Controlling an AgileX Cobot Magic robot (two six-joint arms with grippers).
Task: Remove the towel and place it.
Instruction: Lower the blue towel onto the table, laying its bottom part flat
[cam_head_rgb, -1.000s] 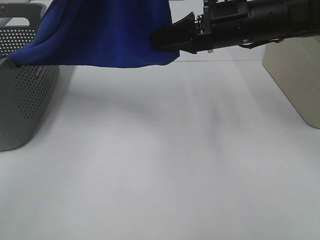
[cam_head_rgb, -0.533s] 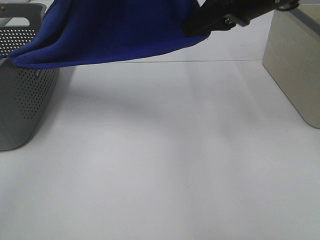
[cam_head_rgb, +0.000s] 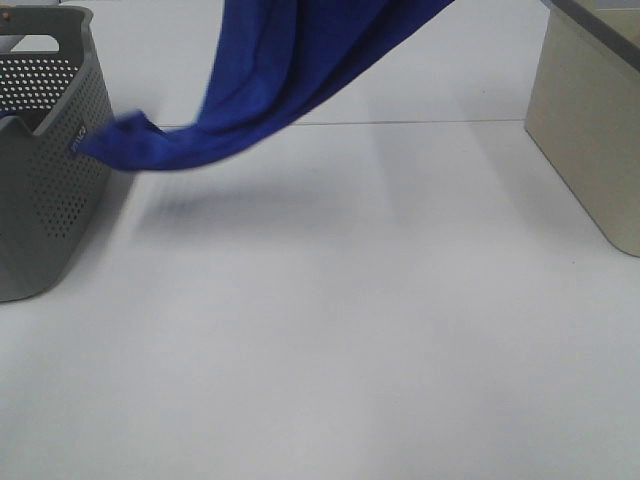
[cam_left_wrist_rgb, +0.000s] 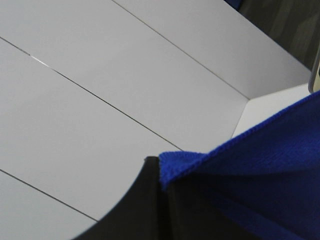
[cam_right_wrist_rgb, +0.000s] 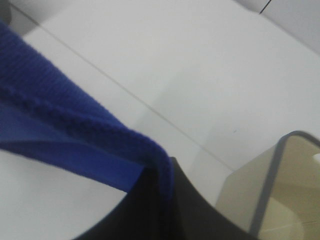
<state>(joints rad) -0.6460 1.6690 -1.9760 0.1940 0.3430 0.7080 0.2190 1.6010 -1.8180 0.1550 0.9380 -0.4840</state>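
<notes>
The royal-blue towel (cam_head_rgb: 270, 80) hangs slanting from the top edge of the exterior view down to a drooping tip by the right wall of the grey perforated basket (cam_head_rgb: 45, 190), above the white table. Both grippers are above the frame in that view. In the left wrist view my left gripper (cam_left_wrist_rgb: 161, 175) is shut on a stitched corner of the towel (cam_left_wrist_rgb: 260, 165). In the right wrist view my right gripper (cam_right_wrist_rgb: 161, 172) is shut on a folded stitched edge of the towel (cam_right_wrist_rgb: 65, 130).
A beige box (cam_head_rgb: 590, 130) stands at the right edge of the table and also shows in the right wrist view (cam_right_wrist_rgb: 270, 195). The basket stands at the far left. The white table (cam_head_rgb: 350, 330) stretches between them.
My right gripper has risen out of the top of the exterior view with the towel. The towel's low end has slid off the basket rim and swung right, now hanging free.
</notes>
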